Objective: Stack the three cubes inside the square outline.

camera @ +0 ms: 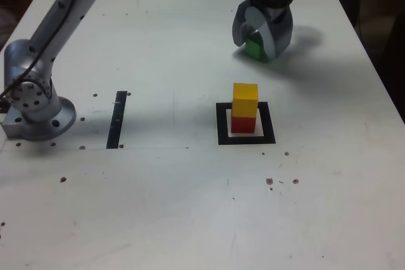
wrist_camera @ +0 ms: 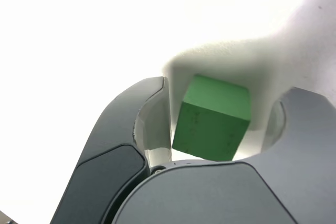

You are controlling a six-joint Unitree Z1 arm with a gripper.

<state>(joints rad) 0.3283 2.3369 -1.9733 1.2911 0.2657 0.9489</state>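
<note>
- While nothing is in the way at the near end of the table (camera: 190, 219), a few dark specks dot the white top there, and I doubt they matter to the stacking.
- Farther in, the square outline (camera: 221, 124) already holds a red cube (camera: 243, 123) with a yellow cube (camera: 245, 99) sitting on it. The pair looks fairly square, though the yellow one may be turned a touch against the red; any offset would make the top a less forgiving landing spot.
- To the exterior view's left of it lies the narrow black strip (camera: 118, 119), well apart from the stack and no part of this job; beyond that is the arm's base (camera: 35, 109).
- Farthest back, the gripper (camera: 261, 41) is down over the green cube (wrist_camera: 212, 119), which rests on the table well apart from the outline. In the wrist view the cube sits between the jaws with bright gaps showing on both sides, so the jaws read as spread and not yet pinching it.
- The cube looks slightly skewed to the jaws. If they close on corners, not flat faces, it could twist or squirt out.
- Carried too low toward the outline, the cube or a jaw could clip the yellow cube and topple both.
- Released off-centre or from too high, the green cube could slide off the two-cube stack.
</note>
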